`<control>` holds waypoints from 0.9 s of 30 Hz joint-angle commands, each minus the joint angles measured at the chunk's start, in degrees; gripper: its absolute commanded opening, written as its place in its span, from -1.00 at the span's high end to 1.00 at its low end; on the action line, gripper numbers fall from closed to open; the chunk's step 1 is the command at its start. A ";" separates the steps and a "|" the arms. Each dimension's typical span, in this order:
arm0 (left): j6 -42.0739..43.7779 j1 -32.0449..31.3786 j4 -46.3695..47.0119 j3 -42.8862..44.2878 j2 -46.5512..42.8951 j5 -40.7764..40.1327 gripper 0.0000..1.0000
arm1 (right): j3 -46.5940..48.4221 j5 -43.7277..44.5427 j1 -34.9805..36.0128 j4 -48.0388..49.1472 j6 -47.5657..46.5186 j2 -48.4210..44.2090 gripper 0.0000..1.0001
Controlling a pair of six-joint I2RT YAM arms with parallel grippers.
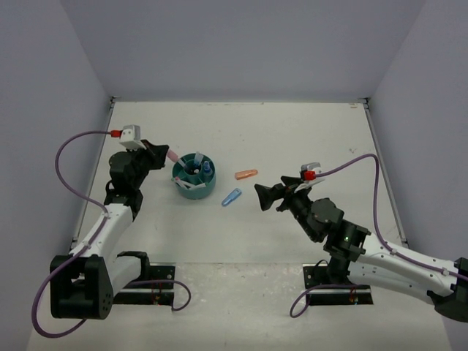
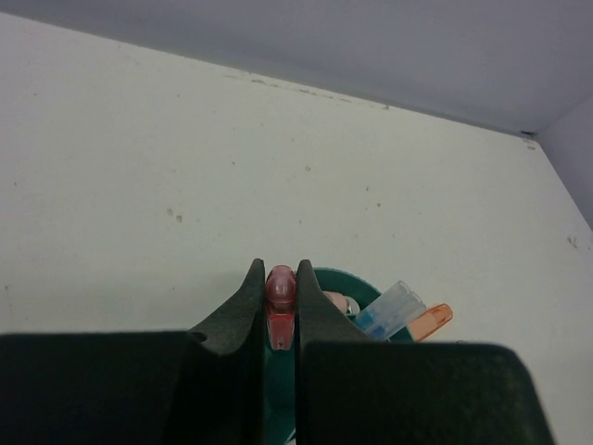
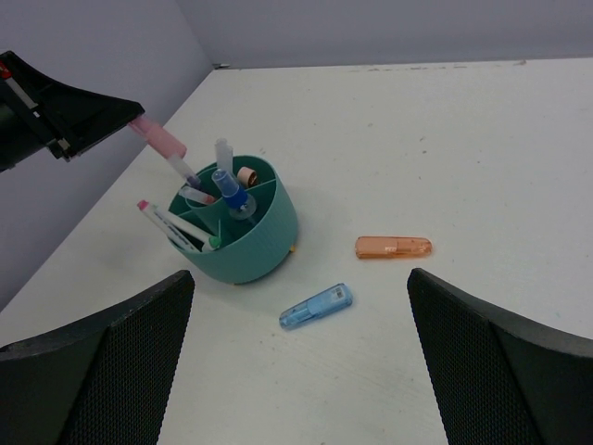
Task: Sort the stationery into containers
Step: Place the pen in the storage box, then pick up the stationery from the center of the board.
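Observation:
The round teal container point(image 1: 194, 187) point(image 3: 250, 248) stands left of centre and holds several pens and a blue-capped bottle point(image 3: 229, 183). My left gripper point(image 1: 162, 152) point(image 2: 278, 271) is shut on a pink marker point(image 1: 172, 156) point(image 2: 280, 298) point(image 3: 160, 140), held slanting over the container's left rim point(image 2: 345, 279). An orange marker point(image 1: 246, 174) point(image 3: 394, 247) and a light-blue marker point(image 1: 232, 197) point(image 3: 317, 306) lie on the table to the right of the container. My right gripper point(image 1: 262, 196) point(image 3: 298, 276) is open, hovering just right of the light-blue marker with nothing between its fingers.
Grey walls close the table on the left point(image 1: 44, 110), back and right. A white pen with a pink cap point(image 3: 167, 221) leans out over the container's near rim. Purple cables point(image 1: 73, 146) loop off both arms.

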 commanded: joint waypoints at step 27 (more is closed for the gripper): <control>-10.85 0.18 -23.82 7.70 -18.13 -2.56 -0.99 | 25.38 -9.30 -13.28 -33.67 34.16 40.89 -0.98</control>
